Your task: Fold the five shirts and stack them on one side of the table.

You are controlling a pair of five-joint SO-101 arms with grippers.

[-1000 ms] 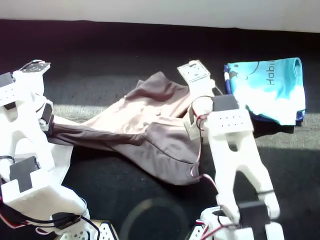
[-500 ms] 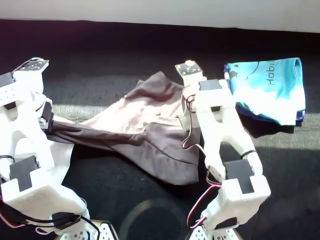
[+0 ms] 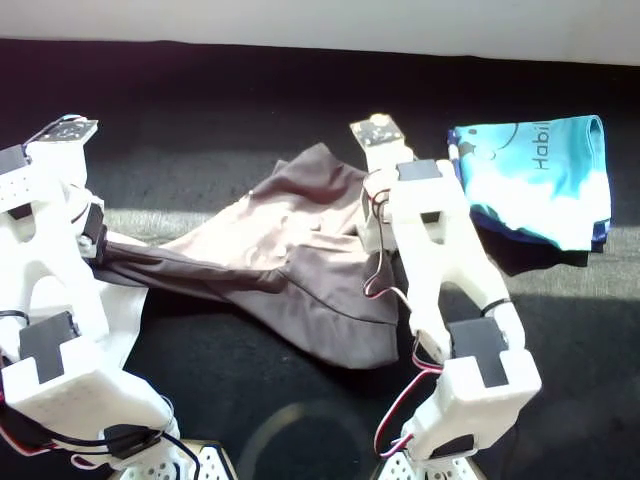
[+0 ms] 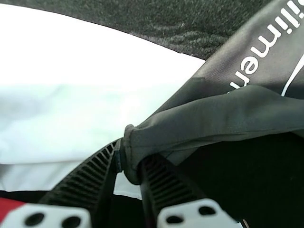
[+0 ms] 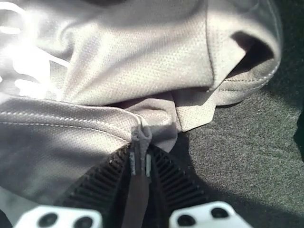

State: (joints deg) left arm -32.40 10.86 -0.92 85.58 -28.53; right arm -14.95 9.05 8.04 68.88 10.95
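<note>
Pinching grey shirt (image 3: 300,265) at both ends: our left gripper (image 4: 129,164) clenched on left edge, right gripper (image 5: 140,159) clenched on right edge, likely so we stretch it flat.

Grey shirt (image 5: 142,61) is matt mesh cloth, perhaps synthetic.

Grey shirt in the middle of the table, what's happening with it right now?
Both arms hold the grey shirt, which lies crumpled and unfolded on the dark table. The left gripper is shut on a bunched end of it above a white cloth. The right gripper pinches a fold at the opposite side. A folded blue-and-white shirt lies apart, to the right.
</note>
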